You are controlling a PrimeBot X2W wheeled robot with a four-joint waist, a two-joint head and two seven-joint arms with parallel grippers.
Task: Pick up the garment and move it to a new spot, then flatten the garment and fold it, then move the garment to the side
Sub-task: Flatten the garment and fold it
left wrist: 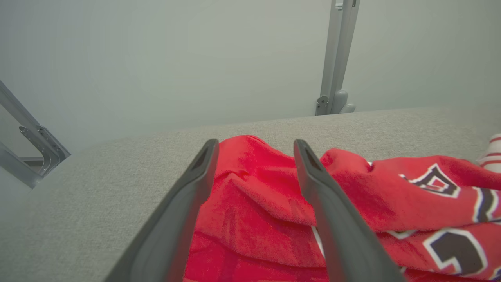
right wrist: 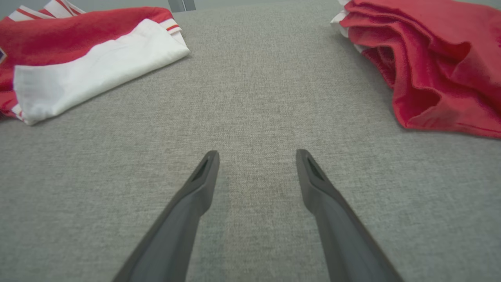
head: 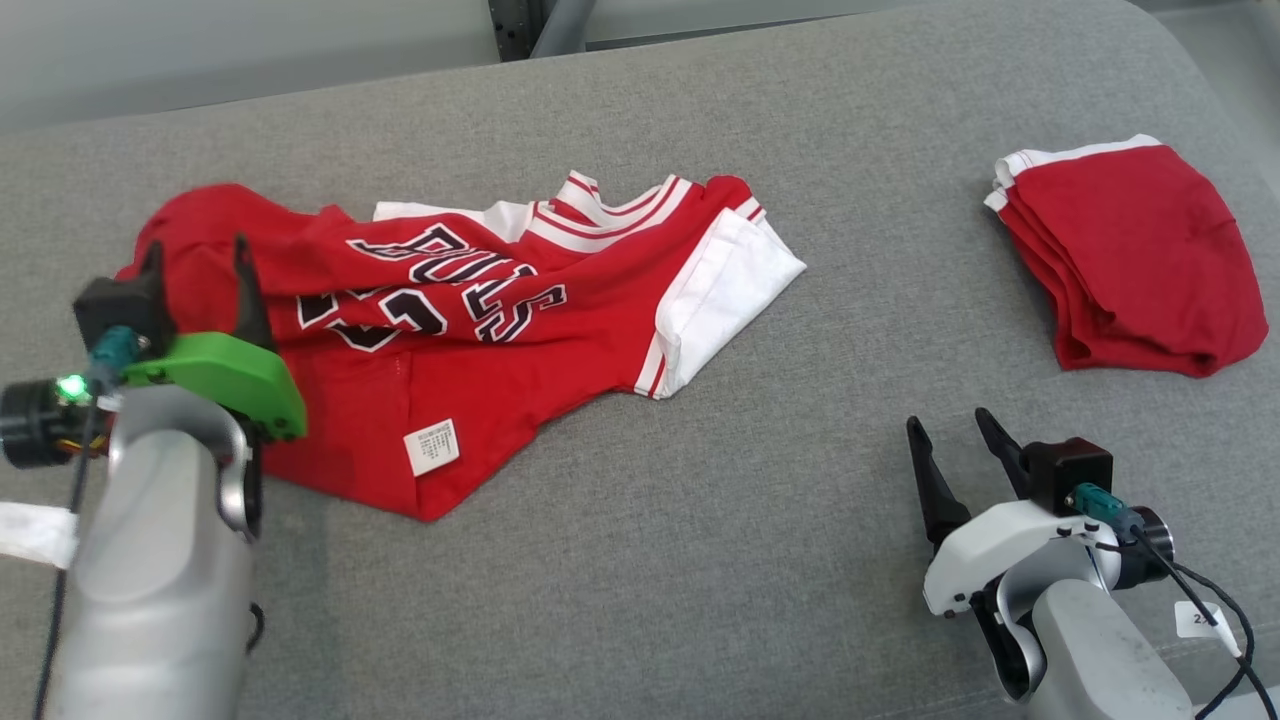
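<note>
The garment (head: 470, 320) is a red jersey with white trim and dark lettering, lying crumpled on the grey surface at centre left. My left gripper (head: 197, 255) hovers over its left end, open, with red cloth (left wrist: 254, 188) showing between the two dark fingers and nothing pinched. At the lower right my right gripper (head: 952, 425) stands open above bare grey fabric, apart from the jersey; its wrist view shows the jersey's white hem (right wrist: 94, 74) at the upper left.
A second red garment (head: 1130, 260), folded with a white edge, lies at the right (right wrist: 434, 58). The grey padded surface (head: 700, 520) stretches between the two pieces. A metal post (left wrist: 336, 58) stands behind the far edge.
</note>
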